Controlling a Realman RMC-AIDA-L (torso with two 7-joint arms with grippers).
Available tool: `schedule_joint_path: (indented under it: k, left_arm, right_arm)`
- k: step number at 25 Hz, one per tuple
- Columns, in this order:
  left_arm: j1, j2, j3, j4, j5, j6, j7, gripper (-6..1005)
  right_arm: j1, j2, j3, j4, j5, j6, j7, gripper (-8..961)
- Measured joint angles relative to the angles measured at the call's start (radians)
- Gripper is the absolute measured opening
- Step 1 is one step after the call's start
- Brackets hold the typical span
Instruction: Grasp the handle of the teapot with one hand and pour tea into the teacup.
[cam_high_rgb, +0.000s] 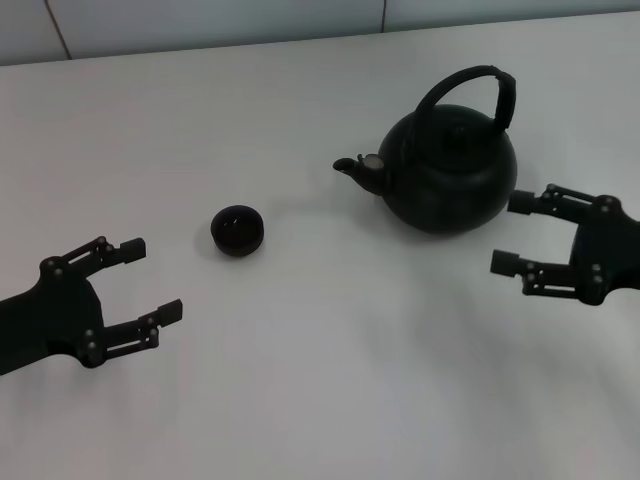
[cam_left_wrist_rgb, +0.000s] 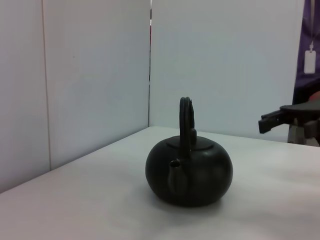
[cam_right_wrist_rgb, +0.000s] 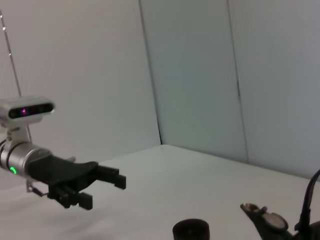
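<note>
Head view shows the teapot (cam_high_rgb: 450, 170) on the white table (cam_high_rgb: 320, 400), spout toward the teacup (cam_high_rgb: 237, 229), open tabletop between them. The right gripper (cam_high_rgb: 518, 233), fingers apart, sits just beside the pot. The left gripper (cam_high_rgb: 150, 280), also spread, rests near the cup.

A white table (cam_high_rgb: 300, 400) stands against pale panelled walls (cam_left_wrist_rgb: 90, 75).

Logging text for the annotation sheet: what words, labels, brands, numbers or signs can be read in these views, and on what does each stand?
None can be read.
The teapot and the teacup carry no visible lettering.
A white hanging tag in the left wrist view: no text can be made out on it.
The left end effector and the right end effector, both open, show no markings.
</note>
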Motion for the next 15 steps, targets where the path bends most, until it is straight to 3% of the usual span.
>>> schedule_joint_path:
  k: [15]
  left_arm:
    - [-0.009,0.010,0.000,0.018,0.000,0.018,-0.031,854]
  right_arm:
    - [0.020,0.009,-0.013,-0.001,-0.032,0.033,-0.001,824]
